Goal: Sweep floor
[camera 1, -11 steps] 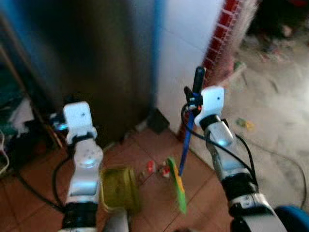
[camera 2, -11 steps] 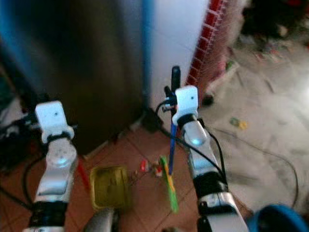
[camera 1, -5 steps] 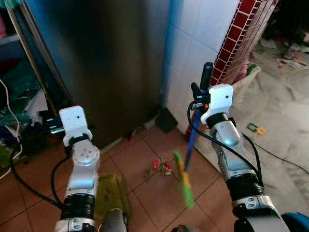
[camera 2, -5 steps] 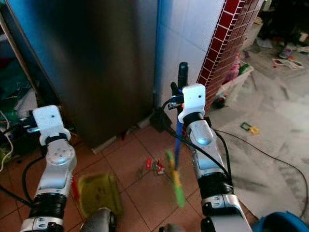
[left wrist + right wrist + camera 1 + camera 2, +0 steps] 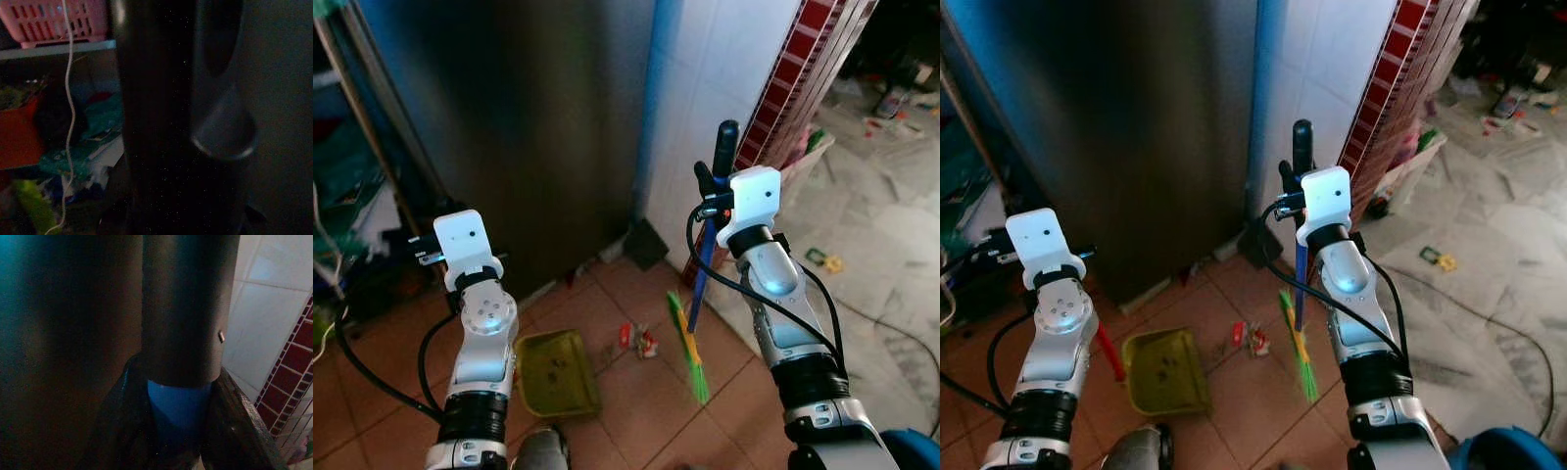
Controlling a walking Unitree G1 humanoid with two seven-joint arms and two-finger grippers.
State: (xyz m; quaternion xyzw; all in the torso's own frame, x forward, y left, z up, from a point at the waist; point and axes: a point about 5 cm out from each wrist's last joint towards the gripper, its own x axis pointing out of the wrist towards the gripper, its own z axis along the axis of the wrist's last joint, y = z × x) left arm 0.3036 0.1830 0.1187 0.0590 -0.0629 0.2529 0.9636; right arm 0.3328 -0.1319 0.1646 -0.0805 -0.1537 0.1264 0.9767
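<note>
The right gripper [image 5: 710,191] clamps the blue, black-gripped broom handle [image 5: 188,308]; its green bristle head [image 5: 688,333] rests on terracotta tiles [image 5: 607,304], litter scraps [image 5: 638,340] at nine o'clock. The left gripper's [image 5: 419,250] finger state is unclear; the yellow-green plastic dustpan [image 5: 1165,370] lies below it.

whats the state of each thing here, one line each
broom: held upright by its blue handle, green bristles at the floor
right gripper: shut on broom
dustpan: lying on the tiles, looks empty
left gripper: shut on a dark handle
litter: loose on the tiles between dustpan and broom
</note>
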